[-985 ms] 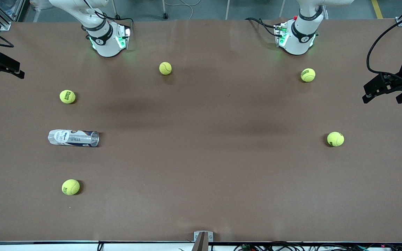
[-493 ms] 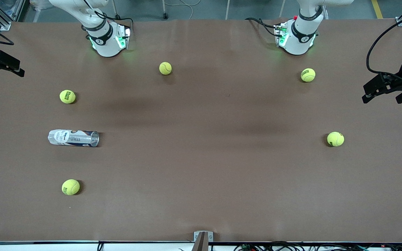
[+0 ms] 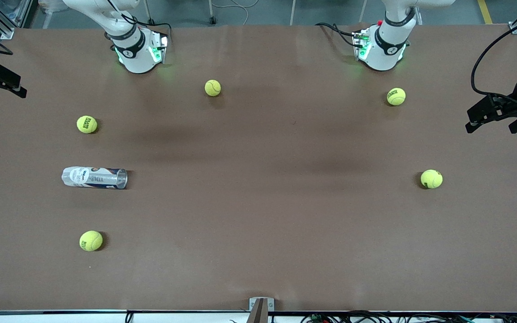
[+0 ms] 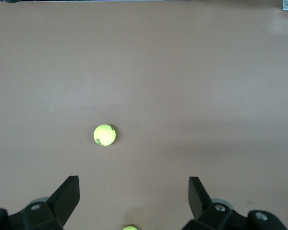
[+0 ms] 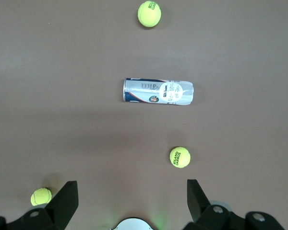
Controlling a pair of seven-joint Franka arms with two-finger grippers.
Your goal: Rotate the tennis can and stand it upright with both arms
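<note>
The can (image 3: 94,177) lies on its side among balls (image 3: 87,124) — both grippers, left (image 4: 134,194) and right (image 5: 132,194), hang high with fingers apart, seemingly empty.

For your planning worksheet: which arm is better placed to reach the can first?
Probably the right. The can lies on its side at the right arm's end of the table. The right gripper, open, hangs by that end; the left gripper, also open, hangs by the left arm's end.

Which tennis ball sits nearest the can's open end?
The ball between the tennis can and the right arm's base. It is farther from the front camera than the can; the ball nearer the camera lies farther off.
</note>
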